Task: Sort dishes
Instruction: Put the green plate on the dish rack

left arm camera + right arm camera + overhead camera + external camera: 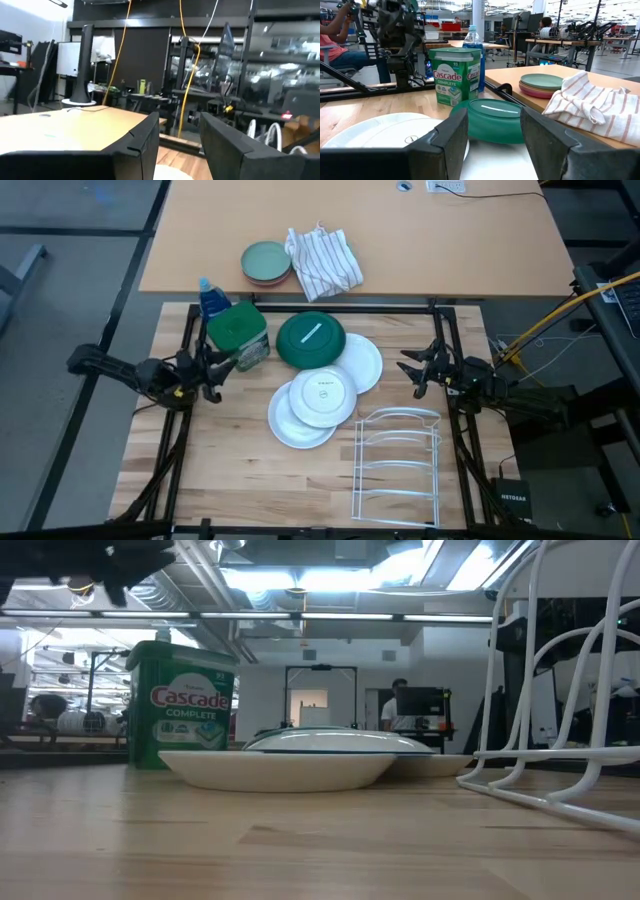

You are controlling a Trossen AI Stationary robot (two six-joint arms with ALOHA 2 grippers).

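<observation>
Four plates lie grouped at the table's middle. The dark green plate (311, 339) is farthest back, and its right edge overlaps a plain white plate (362, 363). A smaller white plate with a centre stamp (323, 396) rests on the second plain white plate (296, 422). My left gripper (214, 371) is open and empty above the table, left of the plates. My right gripper (410, 369) is open and empty, right of them. The right wrist view shows the green plate (492, 120) and a white plate (380, 132) ahead of its fingers.
A white wire dish rack (398, 465) stands at the near right. A green-lidded jar (238, 335) and a blue bottle (213, 297) stand left of the green plate. On the far desk lie a pale green dish on a pinkish one (266, 263) and a striped towel (322, 260).
</observation>
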